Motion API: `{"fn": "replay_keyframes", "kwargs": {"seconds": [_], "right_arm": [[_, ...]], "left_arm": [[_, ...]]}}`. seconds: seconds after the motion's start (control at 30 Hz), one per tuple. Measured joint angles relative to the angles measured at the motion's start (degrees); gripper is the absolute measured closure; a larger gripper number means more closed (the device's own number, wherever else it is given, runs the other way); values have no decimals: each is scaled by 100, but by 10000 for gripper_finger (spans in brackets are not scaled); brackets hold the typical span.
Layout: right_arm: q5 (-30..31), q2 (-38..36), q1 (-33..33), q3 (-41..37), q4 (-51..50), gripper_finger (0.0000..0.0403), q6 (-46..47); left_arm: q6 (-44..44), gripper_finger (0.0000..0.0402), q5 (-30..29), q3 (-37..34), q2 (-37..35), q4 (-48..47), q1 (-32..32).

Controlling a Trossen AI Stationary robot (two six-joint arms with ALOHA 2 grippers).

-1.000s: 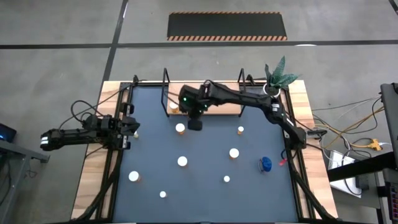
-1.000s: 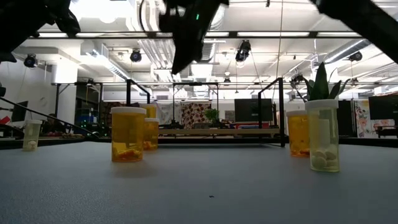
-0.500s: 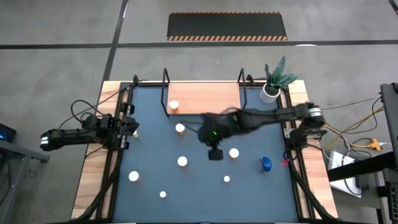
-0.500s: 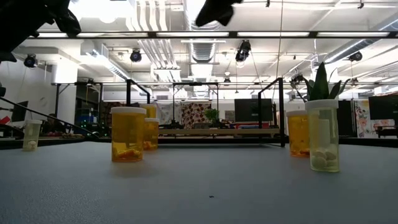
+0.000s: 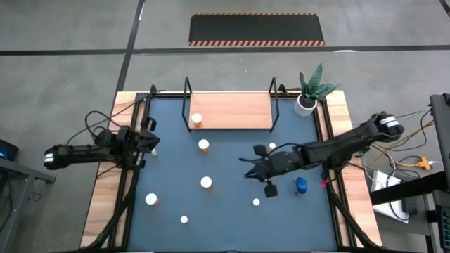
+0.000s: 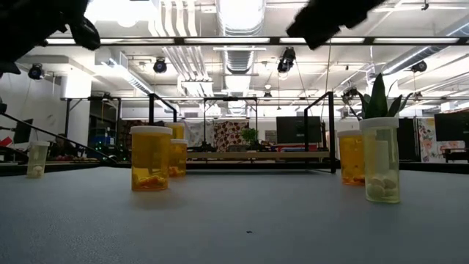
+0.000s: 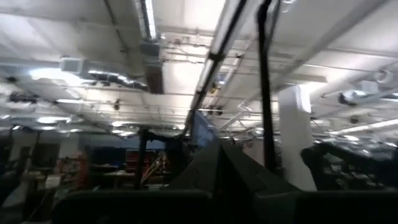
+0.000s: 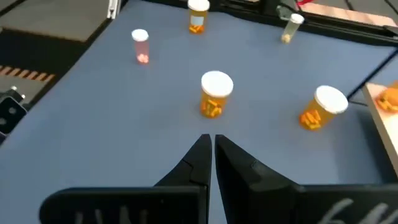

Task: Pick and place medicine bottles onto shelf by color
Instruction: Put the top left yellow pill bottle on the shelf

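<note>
A: Left to right, go.

B: left gripper (image 5: pixel 149 143) starting to move and turn at the left edge of the dark-blue mat (image 5: pixel 176 169), over the frame rail, fingers pressed together, nothing in them. A small white-capped bottle (image 5: pixel 152 150) sits right beside it; can't tell if they touch.

A: Bottles on the mat?

B: Near-left one (image 5: pixel 151 199), a tiny cap near the front edge (image 5: pixel 184 220). Mid-mat one (image 5: pixel 206 182), another farther back (image 5: pixel 203 145). All upright, well apart.

A: Shelf?

B: light-wood shelf (image 5: pixel 230 111) at the far edge, centre. One orange bottle (image 5: pixel 197 119) stands on its left end. Rest of the board is bare wood.

A: Right arm?

B: Stretched in from the right side, well above the mat. right gripper (image 5: pixel 270 188) hangs over the mat right of centre, jaws closed on nothing; wrist view shows the fingers (image 8: pixel 208 155) meeting at the tips, aimed toward the mid-mat bottle.

A: What's around it?

B: Small bottle (image 5: pixel 271 147) on its far side, small cap (image 5: pixel 256 202) just near-left of it, blue bottle (image 5: pixel 301 185) just to its right. Plant pot (image 5: pixel 304 104) at the far-right corner, off the mat.
</note>
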Motion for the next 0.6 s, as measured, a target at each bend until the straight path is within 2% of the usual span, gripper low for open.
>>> {"fn": "replay_keyframes", "kwargs": {"seconds": [0.13,0.2,0.43,0.5,0.6], "right_arm": [[11,-486,-3,-797,639,390,-58],[10,-718,0,-1085,908,390,-72],[9,-1432,0,-1721,1098,390,-124],[2,-1589,0,-1819,1131,390,-178],[-2,-1755,0,-1951,1104,390,-270]], "left_arm": [[-311,402,-1229,16,271,272,0],[-522,402,-1494,75,471,187,0],[-1546,402,-1525,661,1315,71,-7],[-1797,402,-1525,908,1528,-208,-7],[-2143,402,-1526,1392,1724,-1142,-7]]}}
